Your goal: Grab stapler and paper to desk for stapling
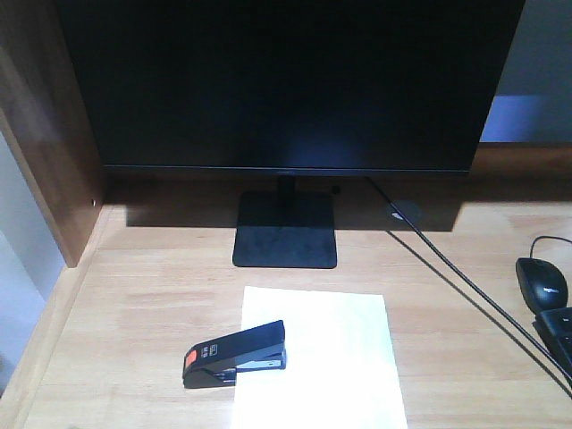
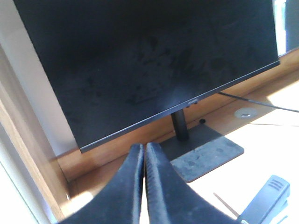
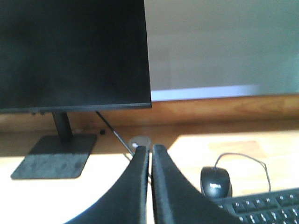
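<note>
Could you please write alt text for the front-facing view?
A black stapler lies across the left edge of a white paper on a wooden desk, before a dark monitor. A mouse sits far right.

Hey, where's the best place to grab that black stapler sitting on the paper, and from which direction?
Probably grip the stapler across the middle of its long body, coming straight down from above. It lies flat across the left edge of the paper, orange end toward the left, so its narrow sides are exposed with bare desk around it.
</note>
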### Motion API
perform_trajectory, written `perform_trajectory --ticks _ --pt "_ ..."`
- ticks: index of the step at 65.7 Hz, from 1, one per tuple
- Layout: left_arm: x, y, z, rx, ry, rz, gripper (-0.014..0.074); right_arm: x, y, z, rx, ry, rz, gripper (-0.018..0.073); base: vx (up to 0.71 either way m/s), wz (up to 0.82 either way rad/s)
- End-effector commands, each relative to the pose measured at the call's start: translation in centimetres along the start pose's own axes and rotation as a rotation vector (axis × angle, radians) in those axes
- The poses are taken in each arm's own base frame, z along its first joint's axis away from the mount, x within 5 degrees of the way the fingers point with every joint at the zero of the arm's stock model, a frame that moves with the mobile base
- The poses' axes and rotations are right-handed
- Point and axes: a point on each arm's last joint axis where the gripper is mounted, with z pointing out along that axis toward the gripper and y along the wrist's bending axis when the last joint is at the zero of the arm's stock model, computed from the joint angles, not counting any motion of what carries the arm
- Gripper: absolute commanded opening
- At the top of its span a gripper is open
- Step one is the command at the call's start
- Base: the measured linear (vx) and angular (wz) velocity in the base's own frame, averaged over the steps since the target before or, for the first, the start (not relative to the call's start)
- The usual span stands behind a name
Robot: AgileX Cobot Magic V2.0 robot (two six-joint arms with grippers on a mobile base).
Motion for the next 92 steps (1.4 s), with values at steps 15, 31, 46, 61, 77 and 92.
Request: perform_trajectory --ticks 15,31,46,61,77,92 --pt "-1.2 0.4 -0.2 -0.034 -0.072 -0.01 -0.0006 -1.3 0.1 -0.2 -0.004 -0.07 -0.026 -0.0007 0.0 0.0" --pt "-1.2 0.4 -0.2 -0.034 -0.072 -0.01 -0.0006 -1.3 0.1 -0.2 -0.004 -0.07 -0.024 -0.0007 0.0 0.0" --pt "-1.2 0.4 -0.2 -0.034 -0.072 -0.01 -0.0006 -1.3 0.1 -0.2 -0.004 -0.07 -0.024 -0.0007 0.0 0.0" --pt "-1.2 0.4 -0.2 -0.034 -0.071 -0.01 -0.0006 -1.3 0.1 -0.2 -0.004 -0.07 -0.024 -0.0007 0.0 0.0" --pt "-1.3 0.7 -0.2 -0.067 -0.083 -0.103 -0.0006 -1.3 0.1 -0.2 -0.004 -0.07 -0.023 -0.0007 0.0 0.0" --pt "-0.8 1.5 -0.5 -0.177 -0.045 -0.232 -0.0006 -1.3 0.1 -0.2 -0.004 -0.07 -0.023 -0.0007 0.0 0.0"
